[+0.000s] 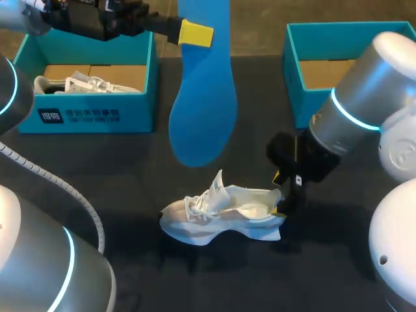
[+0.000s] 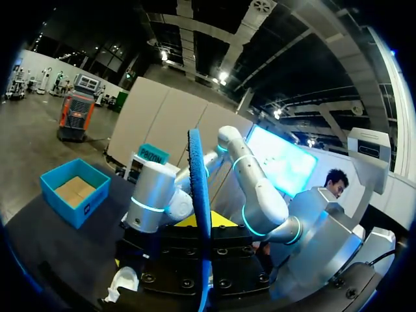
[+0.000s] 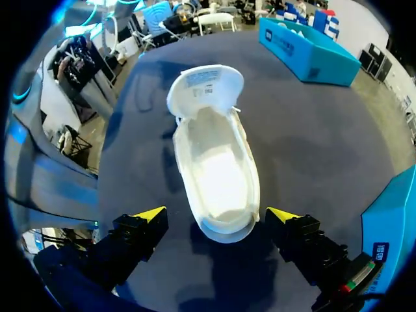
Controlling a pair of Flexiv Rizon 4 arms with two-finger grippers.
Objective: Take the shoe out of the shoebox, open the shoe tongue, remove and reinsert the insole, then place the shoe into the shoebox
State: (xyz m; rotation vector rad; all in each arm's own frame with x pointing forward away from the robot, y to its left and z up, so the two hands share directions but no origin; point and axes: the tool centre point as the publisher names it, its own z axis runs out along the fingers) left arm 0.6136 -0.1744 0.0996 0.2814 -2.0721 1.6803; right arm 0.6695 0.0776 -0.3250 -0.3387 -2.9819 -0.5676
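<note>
Head view | left jaws clamped on insole (image 1: 201, 97), aloft | right jaws apart, flanking shoe (image 1: 224, 214) heel

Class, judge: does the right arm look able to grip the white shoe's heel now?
Probably yes: the right gripper is open astride the white shoe's heel, with nothing between; the left gripper holds the insole aloft.

Two white shoes are counted: the shoe on the table (image 1: 221, 214) and the second shoe (image 1: 84, 83) inside a box. There are two teal shoeboxes, the left shoebox (image 1: 84, 116) and the right shoebox (image 1: 296, 78). One blue insole (image 1: 205, 97) shows. One dark table (image 1: 130, 172) bears them. Two arms, the left arm (image 1: 32, 266) and the right arm (image 1: 367, 91), carry one gripper each: the left gripper (image 1: 195, 32) and the right gripper (image 3: 216, 214), two in all
</note>
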